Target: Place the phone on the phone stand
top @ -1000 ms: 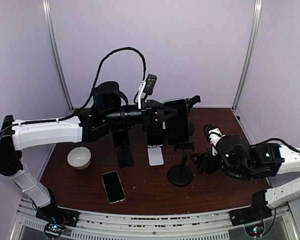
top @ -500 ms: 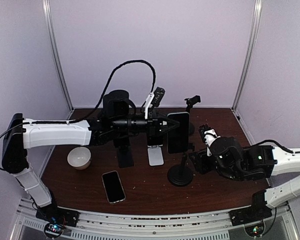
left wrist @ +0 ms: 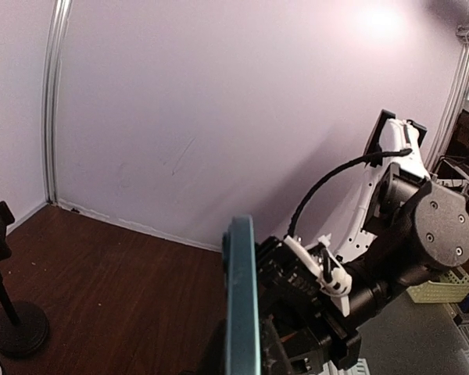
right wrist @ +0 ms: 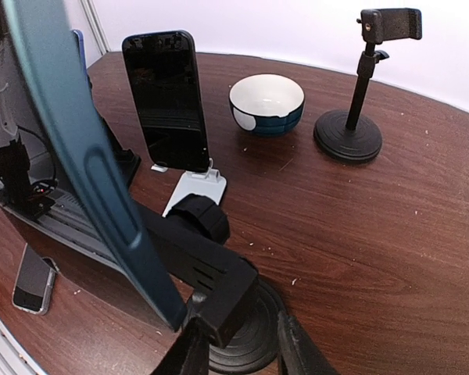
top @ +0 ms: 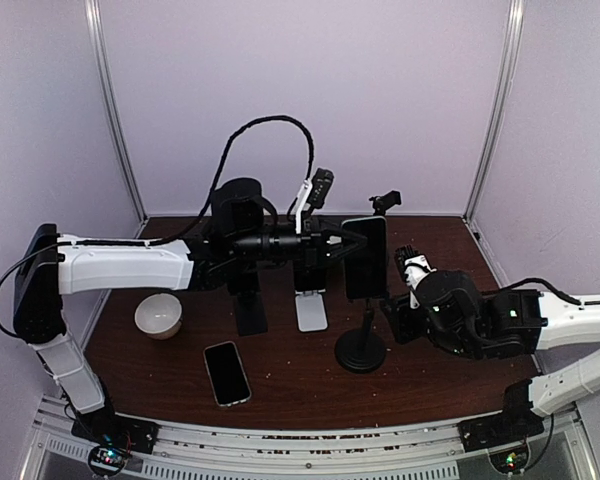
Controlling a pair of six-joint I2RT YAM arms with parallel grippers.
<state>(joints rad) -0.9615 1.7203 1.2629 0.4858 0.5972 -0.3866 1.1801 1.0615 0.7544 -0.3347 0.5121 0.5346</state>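
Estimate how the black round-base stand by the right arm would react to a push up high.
The stand probably resists sliding: its wide disc base looks weighted. Its thin pole and raised clamp suggest a high push could tip it. It looks rigid, not floppy.

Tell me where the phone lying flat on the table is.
In the top view the flat phone lies left of centre near the front edge, nearer the arms than the white bowl on its left and the round-based stand on its right.

Left arm [top: 120,268] stretched rightward, left tool [top: 352,240] clamped, right tool [right wrist: 238,353] low, fingers [right wrist: 189,351] apart.
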